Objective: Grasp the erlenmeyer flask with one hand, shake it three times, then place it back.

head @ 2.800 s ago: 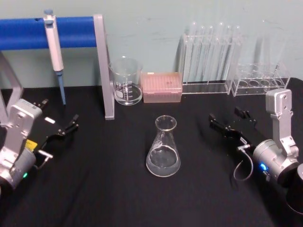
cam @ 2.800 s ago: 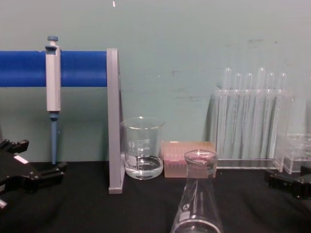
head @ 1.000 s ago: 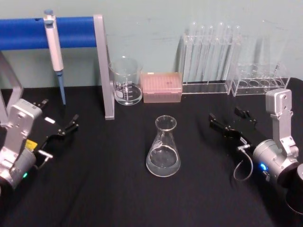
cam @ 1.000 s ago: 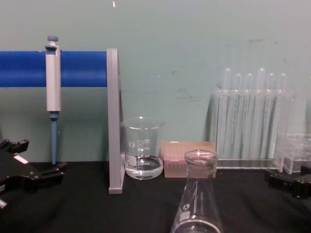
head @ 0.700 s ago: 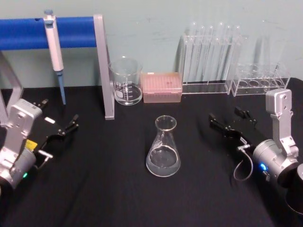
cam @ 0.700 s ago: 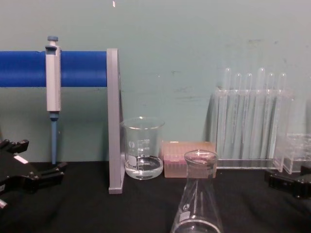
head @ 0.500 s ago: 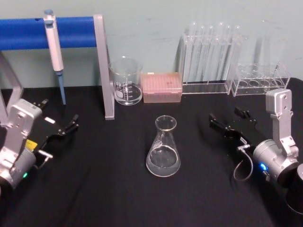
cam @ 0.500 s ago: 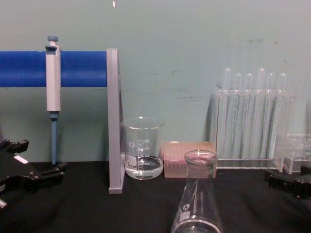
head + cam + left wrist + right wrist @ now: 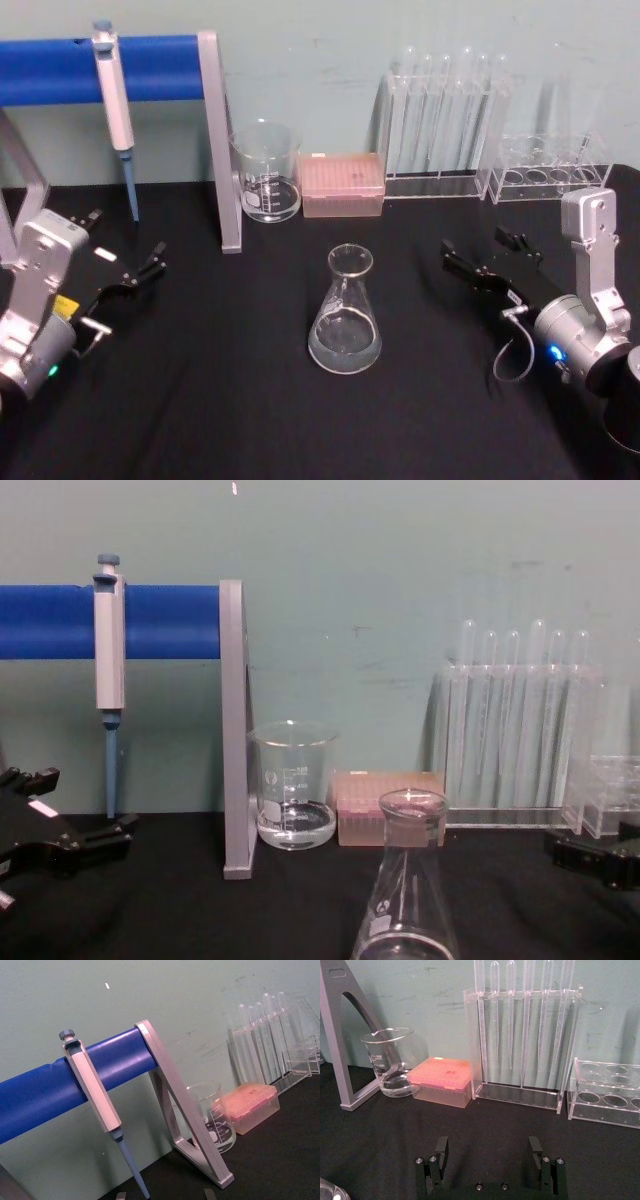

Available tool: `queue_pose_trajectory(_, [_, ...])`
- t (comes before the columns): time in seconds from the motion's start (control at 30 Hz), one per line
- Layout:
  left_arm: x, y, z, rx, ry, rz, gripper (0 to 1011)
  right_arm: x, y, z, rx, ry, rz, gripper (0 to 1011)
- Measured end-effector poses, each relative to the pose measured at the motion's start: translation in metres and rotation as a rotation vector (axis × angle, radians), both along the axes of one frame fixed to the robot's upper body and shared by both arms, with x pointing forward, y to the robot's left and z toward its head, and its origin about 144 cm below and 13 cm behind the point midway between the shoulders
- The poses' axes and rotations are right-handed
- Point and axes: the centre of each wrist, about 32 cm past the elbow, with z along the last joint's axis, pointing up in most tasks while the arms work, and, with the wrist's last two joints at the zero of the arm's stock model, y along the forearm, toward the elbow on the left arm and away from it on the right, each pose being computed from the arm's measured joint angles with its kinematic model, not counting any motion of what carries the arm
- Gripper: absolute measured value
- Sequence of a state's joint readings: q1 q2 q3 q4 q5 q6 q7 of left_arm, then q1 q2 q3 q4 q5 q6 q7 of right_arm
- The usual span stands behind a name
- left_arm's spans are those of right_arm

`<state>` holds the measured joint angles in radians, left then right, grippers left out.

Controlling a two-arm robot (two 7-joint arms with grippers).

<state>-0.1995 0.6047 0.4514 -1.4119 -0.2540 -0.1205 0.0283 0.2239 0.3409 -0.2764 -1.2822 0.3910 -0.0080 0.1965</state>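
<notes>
The erlenmeyer flask [image 9: 345, 315] is clear glass and stands upright on the black table at the centre; in the chest view the flask [image 9: 408, 900] rises at the bottom middle, with a small white mark low on its wall. My right gripper [image 9: 478, 250] hovers open to the right of it, apart from the glass, fingers pointing toward the back left. In the right wrist view the right gripper [image 9: 488, 1147] has nothing between its spread fingers. My left gripper [image 9: 125, 242] rests open at the far left, well away from the flask, and shows as the left gripper [image 9: 80, 805] at the chest view's edge.
A glass beaker [image 9: 267, 172] with a little liquid and a pink tip box [image 9: 342, 184] stand behind the flask. A rack of test tubes and a low clear rack [image 9: 550, 170] sit at the back right. A pipette [image 9: 113, 90] hangs on the blue-barred stand [image 9: 220, 140].
</notes>
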Motion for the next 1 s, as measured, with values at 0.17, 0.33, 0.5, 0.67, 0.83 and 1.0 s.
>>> queue_pose_trajectory(0.17, [0.0,0.0,0.0,0.0,0.0,0.0,1001,0.0,0.0,0.0,0.0,0.0,0.0,1000])
queue_pose_trajectory(0.33, [0.0,0.0,0.0,0.0,0.0,0.0,1001,0.0,0.0,0.0,0.0,0.0,0.0,1000])
queue_pose_trajectory(0.5, [0.0,0.0,0.0,0.0,0.0,0.0,1001,0.0,0.0,0.0,0.0,0.0,0.0,1000])
queue_pose_trajectory(0.67, [0.0,0.0,0.0,0.0,0.0,0.0,1001,0.0,0.0,0.0,0.0,0.0,0.0,1000])
queue_pose_trajectory(0.83, [0.0,0.0,0.0,0.0,0.0,0.0,1001,0.0,0.0,0.0,0.0,0.0,0.0,1000])
queue_pose_trajectory(1.0, [0.0,0.0,0.0,0.0,0.0,0.0,1001,0.0,0.0,0.0,0.0,0.0,0.0,1000])
